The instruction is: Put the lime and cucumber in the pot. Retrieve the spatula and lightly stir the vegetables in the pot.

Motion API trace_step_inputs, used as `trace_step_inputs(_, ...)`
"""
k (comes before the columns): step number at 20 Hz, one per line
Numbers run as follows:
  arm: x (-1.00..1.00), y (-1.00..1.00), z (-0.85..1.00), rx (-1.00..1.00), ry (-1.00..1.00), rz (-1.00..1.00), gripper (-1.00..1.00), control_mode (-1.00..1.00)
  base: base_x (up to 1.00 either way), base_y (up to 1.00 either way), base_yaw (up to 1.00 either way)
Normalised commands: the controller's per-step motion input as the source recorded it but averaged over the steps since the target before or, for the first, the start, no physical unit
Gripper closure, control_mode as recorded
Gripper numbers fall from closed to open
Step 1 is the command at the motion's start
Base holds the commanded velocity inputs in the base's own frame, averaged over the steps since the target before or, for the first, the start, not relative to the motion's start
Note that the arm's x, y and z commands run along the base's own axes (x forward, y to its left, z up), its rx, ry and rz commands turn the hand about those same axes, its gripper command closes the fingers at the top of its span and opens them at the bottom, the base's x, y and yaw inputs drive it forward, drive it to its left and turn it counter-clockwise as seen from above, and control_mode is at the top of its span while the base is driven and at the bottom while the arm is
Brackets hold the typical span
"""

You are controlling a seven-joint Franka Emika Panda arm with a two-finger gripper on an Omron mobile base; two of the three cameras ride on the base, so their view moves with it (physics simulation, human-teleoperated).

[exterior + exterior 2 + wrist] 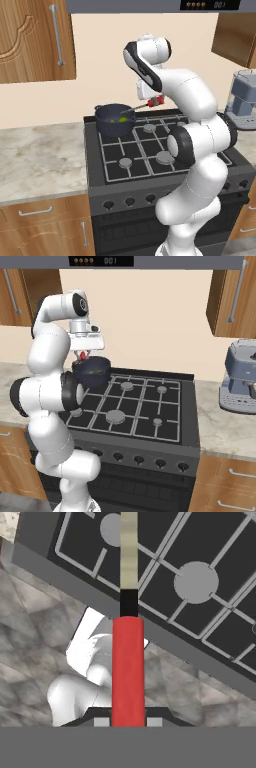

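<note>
In the left base view, one pot (115,119) stood on the back left burner of the stove (150,150), its two small side handles showing. Inside it lay one bright green lime (122,119) and a darker green patch beside it that was probably the cucumber (114,119), though its shape could not be made out. One spatula (149,104) slanted from the jaws down over the pot's right rim, red handle uppermost and thin shaft reaching toward the inside. The gripper (159,100) hung just right of the pot and above it, its jaws drawn in narrow on the red handle. Four burner caps could be counted free of the pot. One coffee machine (242,102) sat on the tabletop (40,160) at the right edge.

In the right base view, the same pot (93,371) sat at the stove's (145,406) far left corner, partly behind the arm. A small green spot in it was the lime (95,373). The gripper (82,354) hung straight over the pot, with a bit of the red spatula (82,356) handle showing beneath the hand. Five free burners and six knobs on the front panel showed. The coffee machine (240,378) stood to the right.

In the hand view, the spatula (128,662) ran up the middle, red handle, then a black collar, then a pale shaft. The jaws clamped the handle at the bottom. Behind it were two burner caps, the stove (200,602) grate and the marbled tabletop (30,637).
</note>
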Motion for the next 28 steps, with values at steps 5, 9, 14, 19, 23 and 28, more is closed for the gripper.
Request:
trace_step_inputs(5,0.62,0.05,-0.34,-0.03,0.0,0.0,1.0,-1.0,0.0,0.0,0.0)
trace_step_inputs(9,0.63,0.0,-0.02,-0.01,0.0,0.0,1.0,-1.0,0.0,0.0,0.0)
trace_step_inputs(14,0.43,0.05,-0.21,-0.1,0.07,0.02,1.0,-1.0,0.0,0.0,0.0)
trace_step_inputs(19,0.4,-0.11,-0.04,-0.02,-0.05,0.31,1.0,-1.0,0.0,0.0,0.0)
trace_step_inputs(23,0.78,-0.15,0.0,0.0,-0.09,0.43,1.0,-1.0,0.0,0.0,0.0)
trace_step_inputs(28,0.33,-0.47,0.0,0.0,-0.22,0.36,1.0,-1.0,0.0,0.0,0.0)
